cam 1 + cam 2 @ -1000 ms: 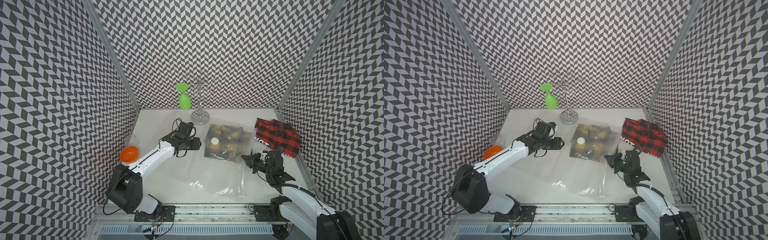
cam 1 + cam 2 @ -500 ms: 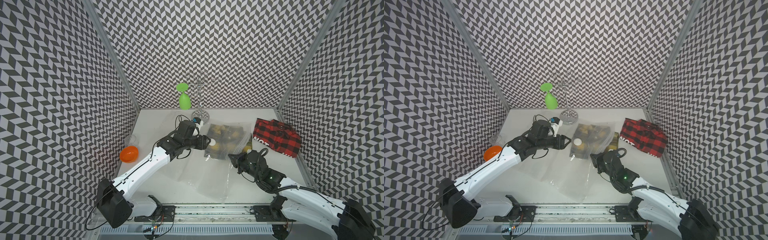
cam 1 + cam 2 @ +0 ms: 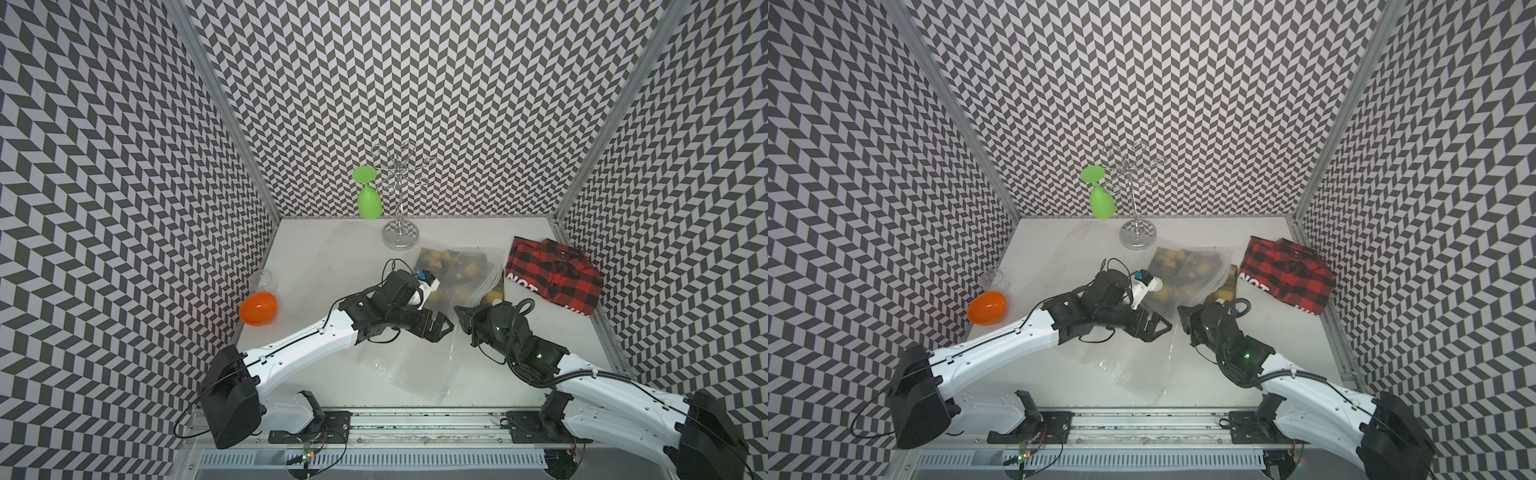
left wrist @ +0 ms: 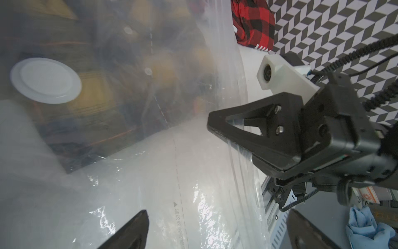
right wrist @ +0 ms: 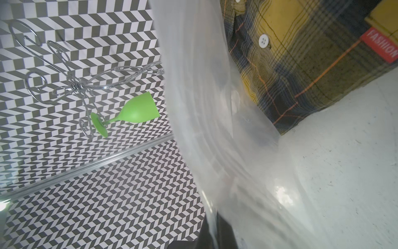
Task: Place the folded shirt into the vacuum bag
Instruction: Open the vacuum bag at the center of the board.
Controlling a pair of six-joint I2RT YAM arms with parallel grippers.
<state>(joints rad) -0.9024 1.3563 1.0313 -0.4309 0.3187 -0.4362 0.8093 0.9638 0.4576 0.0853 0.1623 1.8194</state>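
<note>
Pinching the vacuum bag [image 4: 172, 172] are the right fingers [image 4: 241, 138]; left fingers [image 4: 133, 235] spread over it.

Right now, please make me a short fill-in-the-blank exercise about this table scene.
1. The left hand is ___ and holds nothing.
2. The ___ hand pinches the edge of the clear bag.
3. The shirt outside the bag is checked black and ___.
4. The ___ glass hangs upside down from the wire rack.
Missing words: open; right; red; green.
</note>
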